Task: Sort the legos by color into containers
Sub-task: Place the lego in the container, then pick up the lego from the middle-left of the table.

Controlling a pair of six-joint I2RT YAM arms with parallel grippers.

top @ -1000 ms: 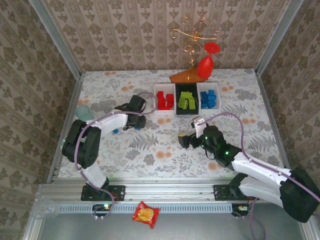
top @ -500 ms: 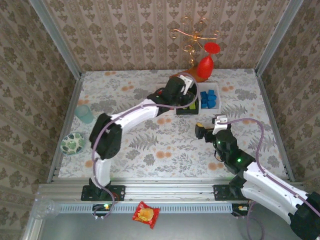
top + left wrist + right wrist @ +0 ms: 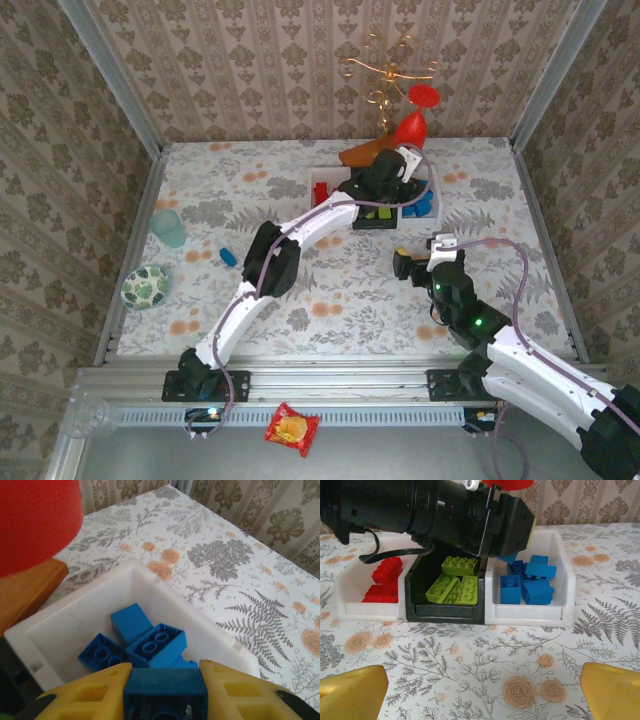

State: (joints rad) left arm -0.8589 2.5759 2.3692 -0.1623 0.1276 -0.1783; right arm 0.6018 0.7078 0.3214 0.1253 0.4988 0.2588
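The left end effector point(image 3: 165, 677) pinched a blue brick point(image 3: 167, 692) just above the white container point(image 3: 215, 635) of blue legos point(image 3: 152, 647); the drop seemed in hand, needing only parted fingers. The right end effector point(image 3: 480, 690) hung spread wide. A stray blue brick point(image 3: 228, 257) waited on the table point(image 3: 300, 290); a red ornament point(image 3: 35, 520) crowded the container's rear.

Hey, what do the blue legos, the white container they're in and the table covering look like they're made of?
Blue legos: hard moulded plastic, smooth and slightly glossy, with crisp studs and edges.
White container: likely thin plastic with a semi-matt finish, going by its smooth walls and rounded rim.
Table covering: probably printed cloth or vinyl, with a flat, matt floral pattern. The pictures do not settle which.
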